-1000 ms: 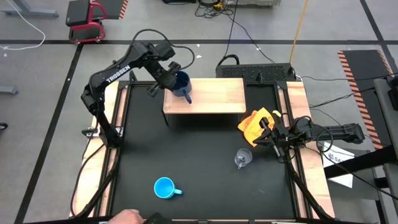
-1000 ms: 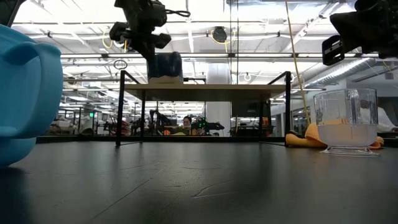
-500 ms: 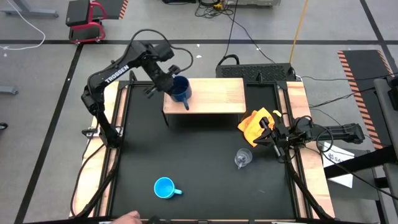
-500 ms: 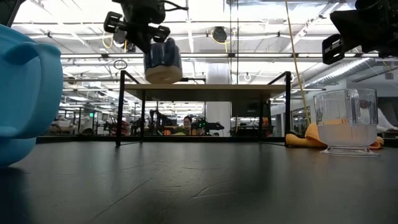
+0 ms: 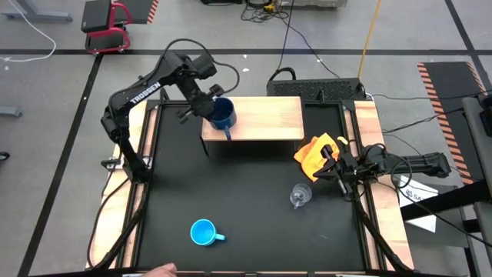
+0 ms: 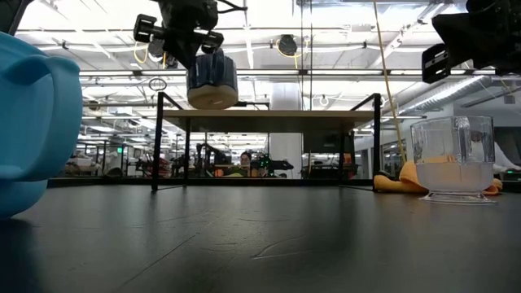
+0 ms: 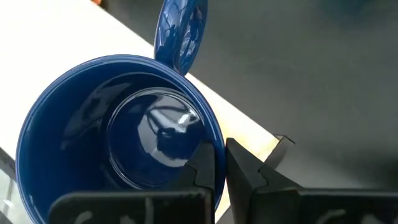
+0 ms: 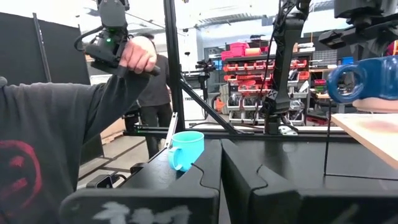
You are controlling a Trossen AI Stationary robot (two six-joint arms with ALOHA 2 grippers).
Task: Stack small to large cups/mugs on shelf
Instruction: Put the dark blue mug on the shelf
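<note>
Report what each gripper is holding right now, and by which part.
The left gripper holds the large dark navy-blue mug by its rim wall, one finger inside and one outside, above the wood-topped shelf. The right gripper holds nothing.

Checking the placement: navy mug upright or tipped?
Roughly upright. In the low view the navy mug hangs, base lifted above the shelf, rim pinched by the left gripper.

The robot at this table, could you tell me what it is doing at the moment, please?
The left gripper grips the rim of the navy mug and holds it roughly upright just above the left end of the shelf; in the low view its base is off the board. The right gripper waits shut at the table's right edge, beside the orange cloth. The sky-blue mug and the glass cup stand on the black table, not yet stacked.
</note>
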